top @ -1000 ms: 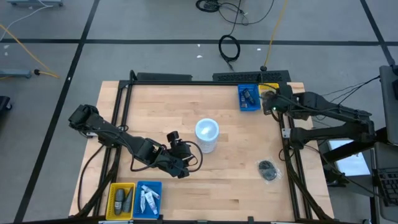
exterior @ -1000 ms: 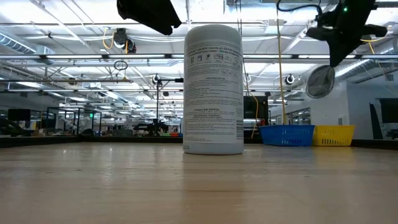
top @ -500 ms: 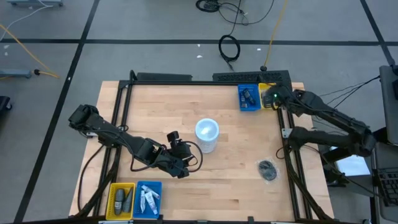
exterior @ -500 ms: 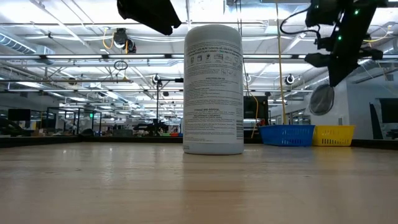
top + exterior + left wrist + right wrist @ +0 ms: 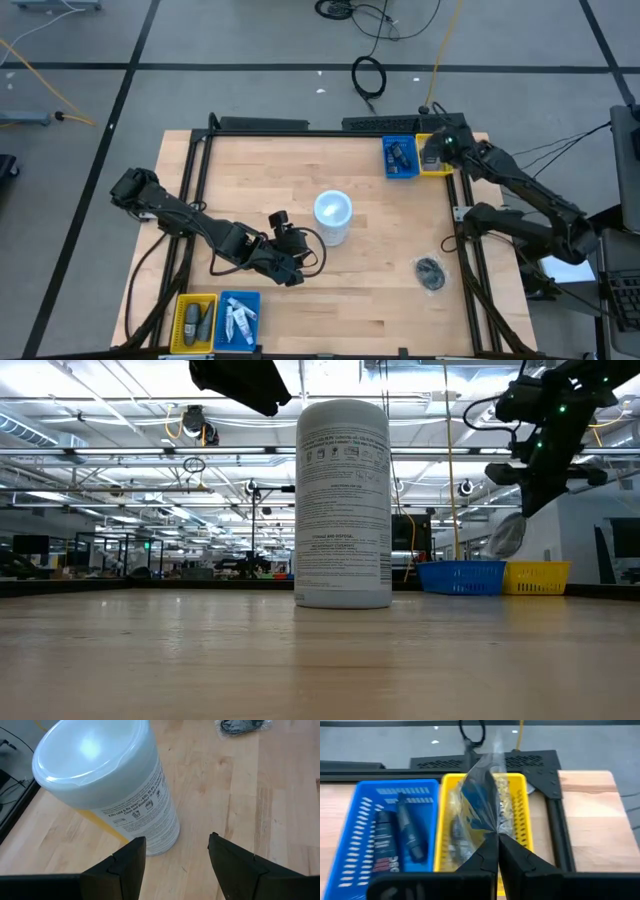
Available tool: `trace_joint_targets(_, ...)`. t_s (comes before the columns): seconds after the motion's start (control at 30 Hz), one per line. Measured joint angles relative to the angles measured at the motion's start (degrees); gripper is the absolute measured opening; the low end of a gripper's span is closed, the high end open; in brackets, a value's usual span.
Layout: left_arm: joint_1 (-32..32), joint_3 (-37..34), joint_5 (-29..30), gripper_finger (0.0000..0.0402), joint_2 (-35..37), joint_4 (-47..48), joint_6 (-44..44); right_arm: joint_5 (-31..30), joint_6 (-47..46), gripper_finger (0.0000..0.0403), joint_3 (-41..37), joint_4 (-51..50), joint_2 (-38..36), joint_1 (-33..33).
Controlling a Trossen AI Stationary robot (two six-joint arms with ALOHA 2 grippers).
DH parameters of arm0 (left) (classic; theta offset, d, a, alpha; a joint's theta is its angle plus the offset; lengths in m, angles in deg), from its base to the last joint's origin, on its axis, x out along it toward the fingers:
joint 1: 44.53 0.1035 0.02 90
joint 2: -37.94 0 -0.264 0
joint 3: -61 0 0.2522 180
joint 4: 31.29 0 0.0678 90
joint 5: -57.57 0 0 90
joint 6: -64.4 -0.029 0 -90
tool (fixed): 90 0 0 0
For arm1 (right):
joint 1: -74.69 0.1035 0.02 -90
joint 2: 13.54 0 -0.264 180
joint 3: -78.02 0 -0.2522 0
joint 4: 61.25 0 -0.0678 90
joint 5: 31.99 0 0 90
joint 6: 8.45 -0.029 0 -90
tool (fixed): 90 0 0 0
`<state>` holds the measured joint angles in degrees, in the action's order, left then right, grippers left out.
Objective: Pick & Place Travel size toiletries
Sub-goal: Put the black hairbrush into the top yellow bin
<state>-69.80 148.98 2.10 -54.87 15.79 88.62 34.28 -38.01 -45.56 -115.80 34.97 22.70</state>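
Wooden table seen from above, with a white cylinder standing near its centre. Right gripper hangs over the yellow tray at the far right corner, its fingers pinched together on a clear plastic packet. Beside it, the blue tray holds two small dark bottles. A bagged dark disc lies on the table near the right edge. Left gripper rests just beside the cylinder, fingers parted and empty. Two near-left trays, yellow and blue, hold dark bottles and white tubes
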Motion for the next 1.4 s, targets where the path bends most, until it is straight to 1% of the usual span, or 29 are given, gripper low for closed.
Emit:
trace_joint_targets(0.1, 0.02, 0.00, 0.02, 0.0214, 0.00, -0.01, -0.36, 0.73, 0.47, 0.0000, -0.94, 0.69, 0.01, -2.05)
trace_joint_targets(0.2, 0.06, 0.00, 0.02, 0.0214, 0.00, -0.02, -0.54, 4.16, 1.21, 0.0000, -2.12, 4.81, 0.02, -3.86)
trace_joint_targets(0.33, 0.13, 0.00, 0.02, 0.0214, 0.00, -0.04, -1.44, 6.30, 1.23, 0.0000, -4.27, 9.21, 0.02, -5.92)
trace_joint_targets(0.57, 0.13, 0.00, 0.04, 0.0214, 0.00, -0.06, -1.48, 10.20, 1.59, 0.0000, -8.99, 12.94, -0.02, -9.20)
trace_joint_targets(0.7, 0.19, 0.00, 0.05, 0.0214, 0.00, -0.09, -1.62, 13.14, 1.78, 0.0000, -10.14, 14.91, -0.04, -10.60)
trace_joint_targets(1.0, 0.50, 0.00, 0.07, 0.0214, 0.00, -0.09, -1.61, 13.55, 5.30, 0.0002, -10.19, 13.64, -0.46, -10.73)
trace_joint_targets(1.1, 0.50, 0.00, 0.07, 0.0214, 0.00, -0.09, -1.59, 13.55, 6.71, 0.0013, -10.19, 12.61, -0.47, -10.73)
trace_joint_targets(1.2, 0.50, 0.00, 0.07, 0.0214, 0.00, -0.09, -1.52, 13.57, 7.84, 0.0034, -10.19, 12.08, -1.03, -10.73)
trace_joint_targets(1.4, 0.50, 0.00, 0.07, 0.0214, 0.00, -0.09, -1.44, 13.60, 9.48, 0.0098, -10.19, 12.15, -4.76, -10.67)
